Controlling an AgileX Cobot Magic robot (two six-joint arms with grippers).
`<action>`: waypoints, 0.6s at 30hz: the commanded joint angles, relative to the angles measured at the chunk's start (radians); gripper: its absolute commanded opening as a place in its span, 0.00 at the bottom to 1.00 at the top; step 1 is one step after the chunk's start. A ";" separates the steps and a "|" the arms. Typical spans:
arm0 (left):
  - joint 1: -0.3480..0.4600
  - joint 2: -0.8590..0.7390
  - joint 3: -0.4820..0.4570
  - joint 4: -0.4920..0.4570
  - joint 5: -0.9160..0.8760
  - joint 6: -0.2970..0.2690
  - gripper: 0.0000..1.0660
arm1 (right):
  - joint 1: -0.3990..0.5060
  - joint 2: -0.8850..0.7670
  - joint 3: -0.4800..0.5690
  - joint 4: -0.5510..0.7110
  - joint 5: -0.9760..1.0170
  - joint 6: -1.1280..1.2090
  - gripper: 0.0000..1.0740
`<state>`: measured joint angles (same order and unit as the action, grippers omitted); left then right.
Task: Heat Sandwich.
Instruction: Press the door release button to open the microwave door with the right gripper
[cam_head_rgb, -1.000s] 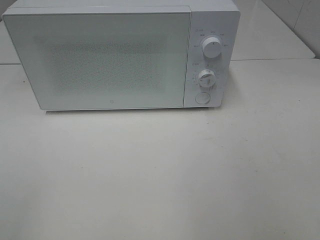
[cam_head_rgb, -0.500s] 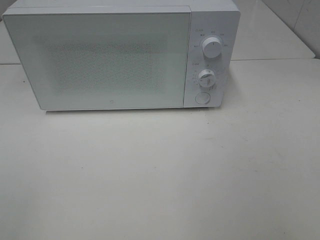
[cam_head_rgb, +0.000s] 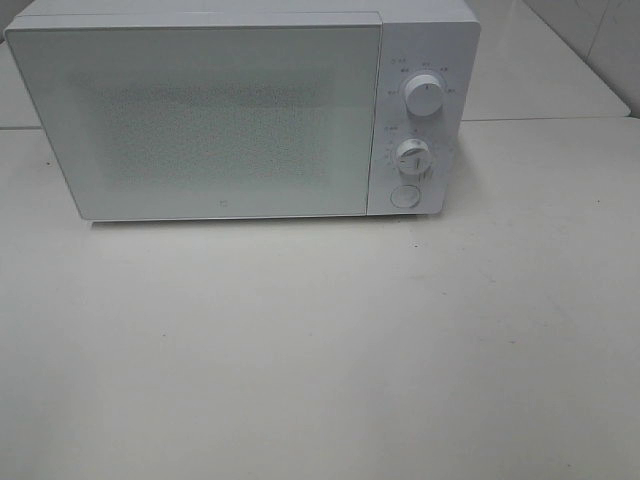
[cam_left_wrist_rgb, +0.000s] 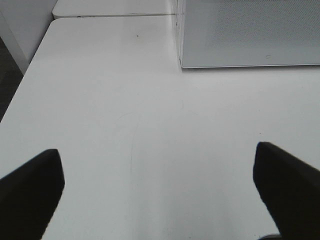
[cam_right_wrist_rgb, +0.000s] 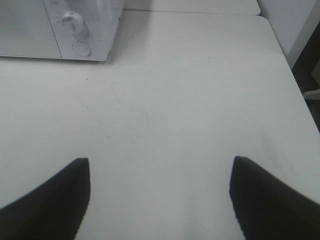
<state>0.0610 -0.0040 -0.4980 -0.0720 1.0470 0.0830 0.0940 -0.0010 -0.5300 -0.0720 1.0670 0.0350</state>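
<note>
Well away from the shut microwave (cam_head_rgb: 220, 115), left gripper (cam_left_wrist_rgb: 156, 152) and right gripper (cam_right_wrist_rgb: 160, 161) (both empty) agape above the table (cam_head_rgb: 320, 350).

Markings on the microwave (cam_head_rgb: 220, 120) cannot be read.

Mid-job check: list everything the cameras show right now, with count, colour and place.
microwave: one, white, door shut, at the back of the table
upper knob: one, white, on the microwave's right panel
lower knob: one, white, under the upper knob
round button: one, white, under the lower knob
table: one, off-white, carries the microwave
rear table: one, white, behind the microwave
sandwich: none in view
left gripper: one, black, open, holding nothing, above the table
right gripper: one, black, open, holding nothing, above the table
</note>
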 joint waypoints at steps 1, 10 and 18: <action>0.004 -0.026 0.004 -0.004 -0.010 -0.008 0.92 | -0.025 -0.029 0.025 -0.003 -0.031 0.012 0.70; 0.004 -0.025 0.004 -0.004 -0.010 -0.008 0.92 | -0.025 -0.029 0.025 -0.003 -0.031 0.012 0.70; 0.004 -0.025 0.004 -0.004 -0.010 -0.008 0.92 | -0.025 -0.029 0.023 -0.002 -0.033 0.012 0.70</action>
<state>0.0610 -0.0040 -0.4980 -0.0720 1.0470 0.0830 0.0760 -0.0030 -0.5060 -0.0720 1.0490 0.0370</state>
